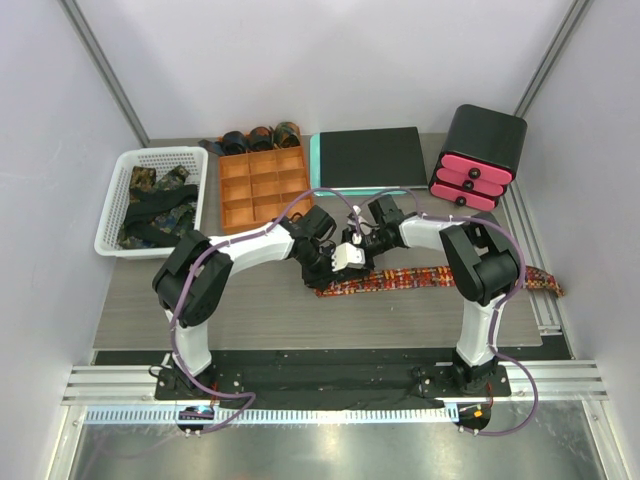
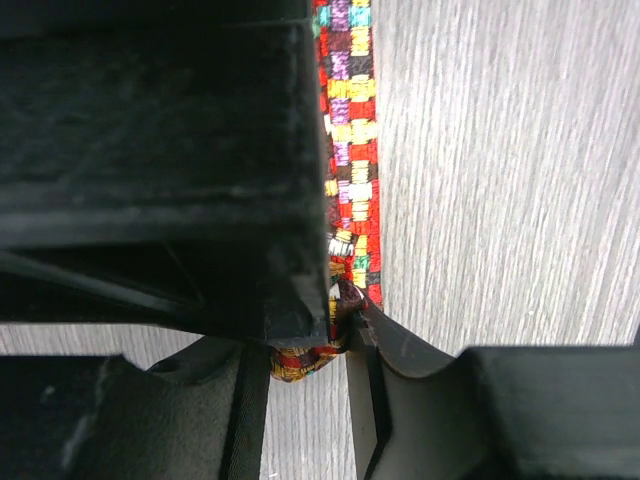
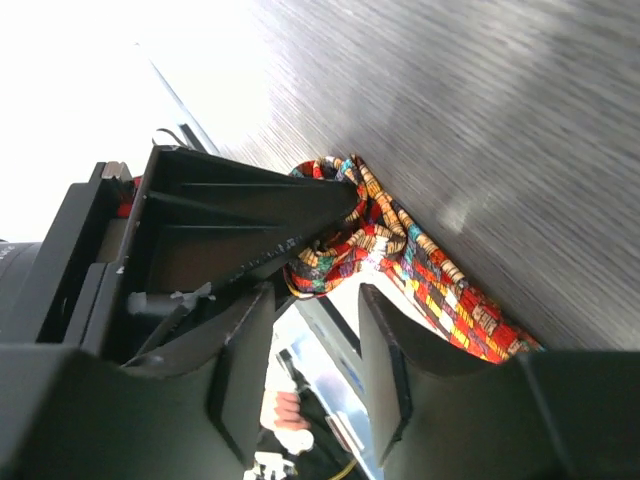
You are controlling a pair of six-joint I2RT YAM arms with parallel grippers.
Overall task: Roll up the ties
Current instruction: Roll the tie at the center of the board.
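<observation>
A red-orange checked tie (image 1: 450, 275) lies stretched along the table's front middle, running off to the right. Its left end is folded into a small loose coil (image 3: 340, 245). My left gripper (image 1: 330, 272) is opening at that coiled end, with the fabric still between its fingers (image 2: 302, 345). My right gripper (image 1: 362, 250) hovers close beside it, open, with nothing between its jaws (image 3: 315, 298) and the coil just beyond its tips. Several dark rolled ties (image 1: 258, 137) stand in a row behind the orange tray. More dark patterned ties (image 1: 150, 205) lie loose in the white basket.
An orange compartment tray (image 1: 262, 185) sits at the back centre, with a white basket (image 1: 118, 175) to its left. A black pad (image 1: 370, 157) and a black box with pink drawers (image 1: 480, 155) stand at the back right. The two grippers nearly touch.
</observation>
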